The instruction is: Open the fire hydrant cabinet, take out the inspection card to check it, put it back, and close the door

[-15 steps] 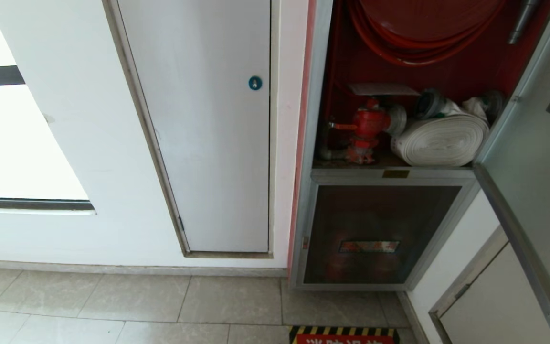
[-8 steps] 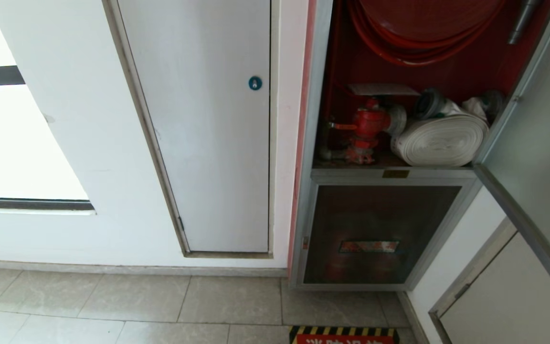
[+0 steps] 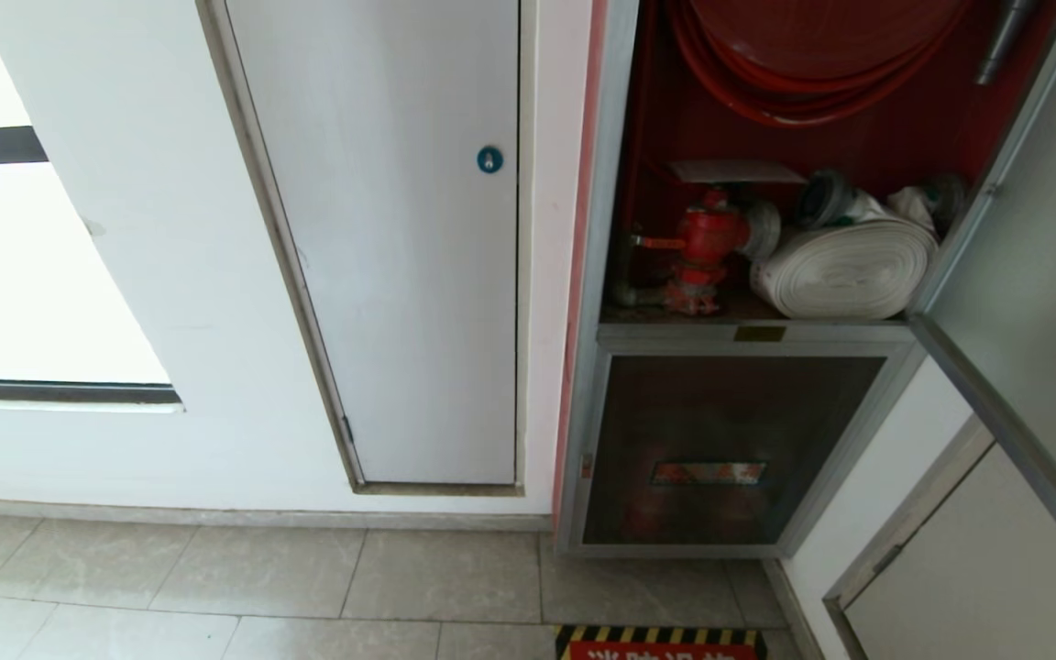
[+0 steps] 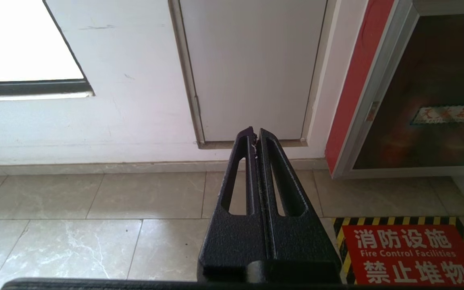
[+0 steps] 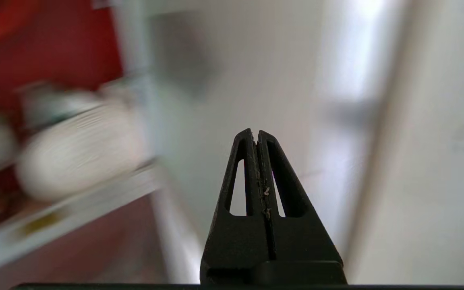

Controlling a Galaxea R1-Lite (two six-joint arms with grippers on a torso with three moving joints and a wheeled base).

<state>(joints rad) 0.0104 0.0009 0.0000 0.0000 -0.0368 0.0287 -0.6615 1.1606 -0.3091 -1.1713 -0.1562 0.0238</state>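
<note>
Cabinet (image 3: 620,275) open, door (image 3: 1032,275) swung wide beside it. Right gripper (image 5: 256,137) before the door, fingers pressed together, empty. Left gripper (image 4: 255,135) low, left of cabinet, likewise closed.

- A plain white wall panel (image 3: 400,257) in a thin metal frame, shut, bearing a small blue round lock (image 3: 489,159) near its right edge.
- A white painted wall (image 3: 152,302) around that panel, with a bright window (image 3: 24,275) to the left above a dark sill strip.
- A floor of beige marbled tiles (image 3: 253,587) with pale grout lines.
- A red floor sign (image 4: 411,253) with white lettering, "Fire Control Facilities", edged in yellow-and-black stripes, lying flat on the tiles.
</note>
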